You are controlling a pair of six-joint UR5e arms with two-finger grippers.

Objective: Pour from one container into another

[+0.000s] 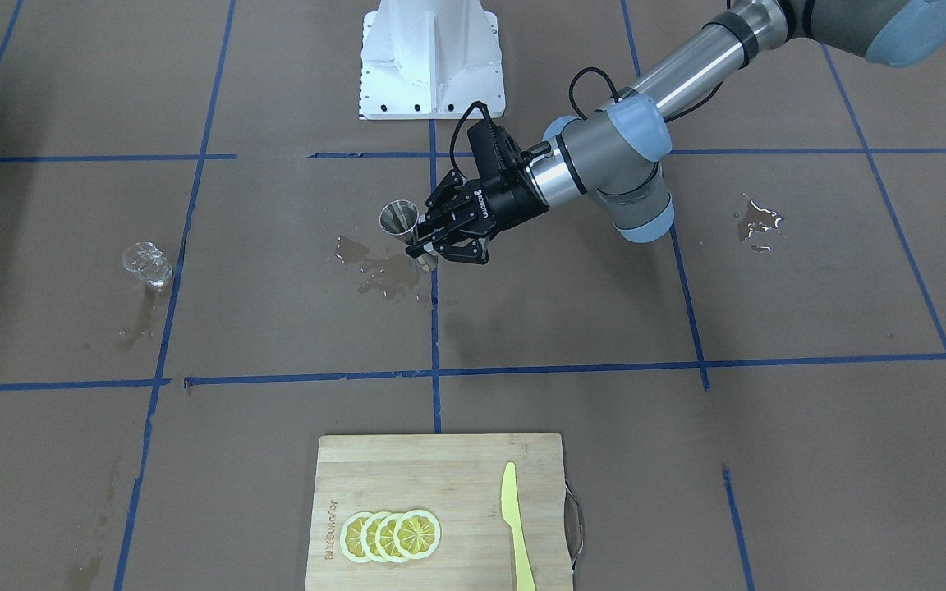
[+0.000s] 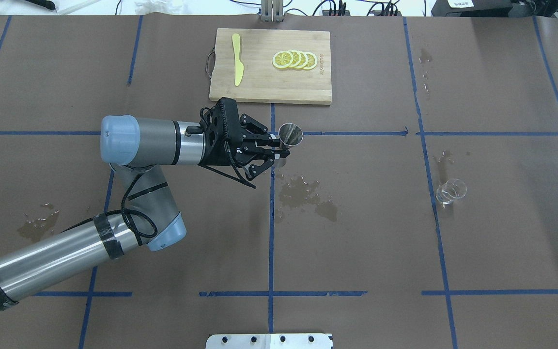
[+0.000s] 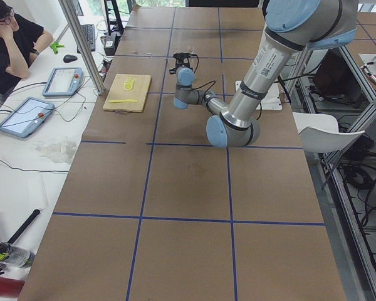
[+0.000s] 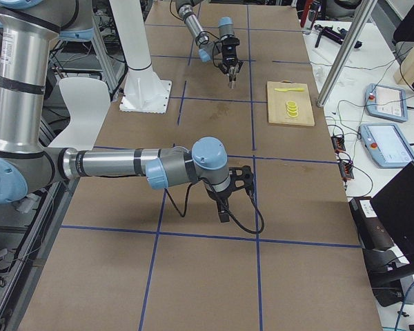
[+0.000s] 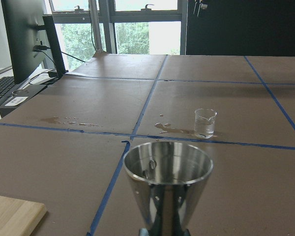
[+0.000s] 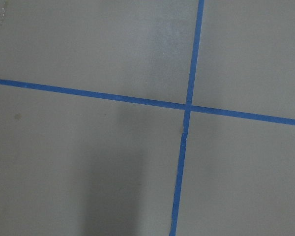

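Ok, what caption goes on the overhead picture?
Left claw grips the shiny steel hourglass-shaped jigger; the small clear glass tumbler stands far right.

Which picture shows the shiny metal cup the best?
The left wrist view: the jigger fills the foreground, mouth and waist clear. Overhead and front views show it small in the left hand. Side views: too tiny. Right wrist view: nothing.

A bamboo board [image 2: 269,89] bears lemon slices [image 2: 294,60] — and a yellow knife [image 2: 238,65].
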